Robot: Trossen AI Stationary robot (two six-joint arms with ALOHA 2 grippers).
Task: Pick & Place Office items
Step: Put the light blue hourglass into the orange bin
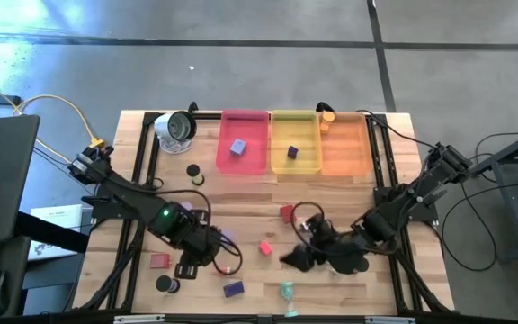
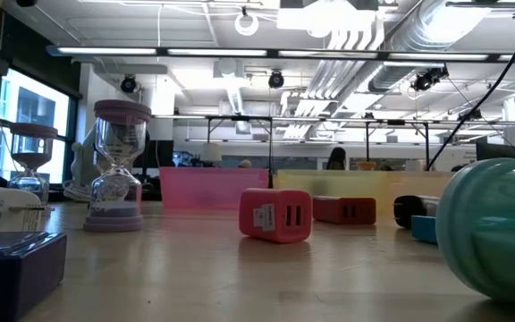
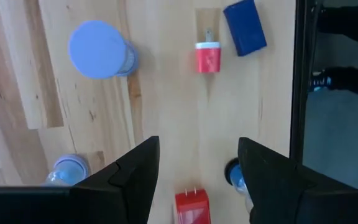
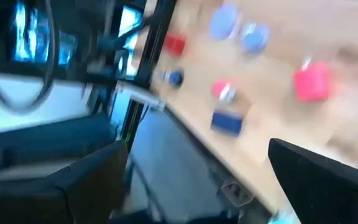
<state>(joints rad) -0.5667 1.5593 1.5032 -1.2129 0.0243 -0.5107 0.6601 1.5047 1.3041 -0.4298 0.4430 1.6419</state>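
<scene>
From above, the left pincer is seen well above the wooden worktop, near the front on the left side. Its fingers are spread partway and nothing is held. A small red block with metal prongs lies just to its right, and a dark blue block lies nearer the front edge. The right pincer is seen on the other side of that red block, spread wide and holding nothing. Both pincers are close to this block; which is nearer cannot be told.

From worktop height, a red plug block is seen on its side, prong slots facing the camera. No pincer is seen here.

From the left wrist, the two dark fingers are seen apart, with bare wood between them. A red block lies just ahead in the gap. A second red plug block lies farther on, its long side in line with the fingers.

From the right wrist, everything is smeared. Red and blue pieces are seen far off.
</scene>
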